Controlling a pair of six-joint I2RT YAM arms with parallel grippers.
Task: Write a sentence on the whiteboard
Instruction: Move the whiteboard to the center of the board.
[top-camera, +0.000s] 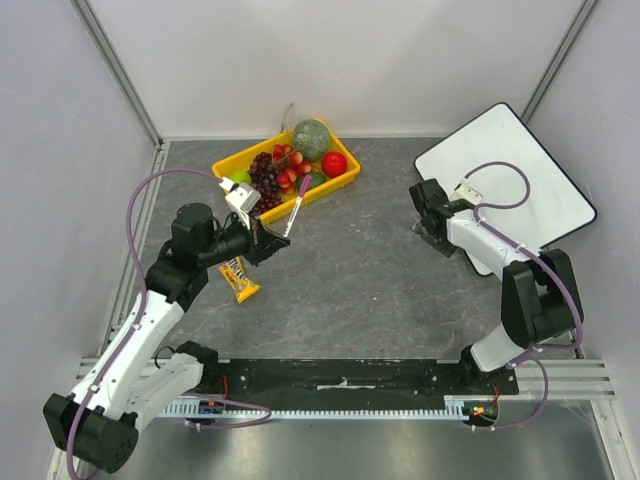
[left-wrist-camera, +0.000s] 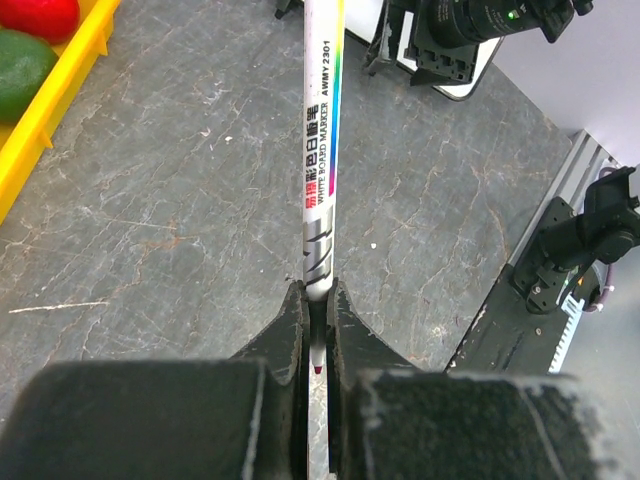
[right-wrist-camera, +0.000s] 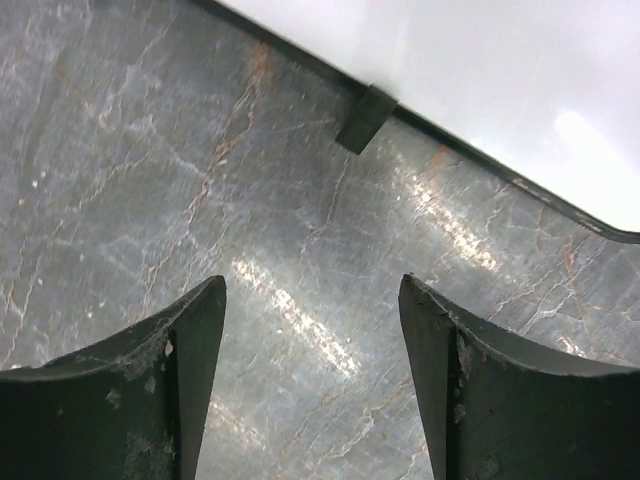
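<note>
The whiteboard (top-camera: 510, 170) lies at the back right of the table, blank, with a thin black rim; its edge and a black clip (right-wrist-camera: 365, 118) show in the right wrist view (right-wrist-camera: 480, 70). My left gripper (top-camera: 270, 243) is shut on a white whiteboard marker (top-camera: 296, 213), which sticks out towards the yellow tray. In the left wrist view the marker (left-wrist-camera: 322, 150) runs up from between my fingers (left-wrist-camera: 290, 330), red tip inside the jaws. My right gripper (top-camera: 430, 232) is open and empty, low over the table just left of the whiteboard's edge.
A yellow tray (top-camera: 340, 185) of fruit stands at the back centre: grapes, a green melon (top-camera: 311, 139), a red apple (top-camera: 334, 163). A snack bar in a yellow wrapper (top-camera: 239, 279) lies under my left arm. A black strip (top-camera: 340, 375) runs along the near edge.
</note>
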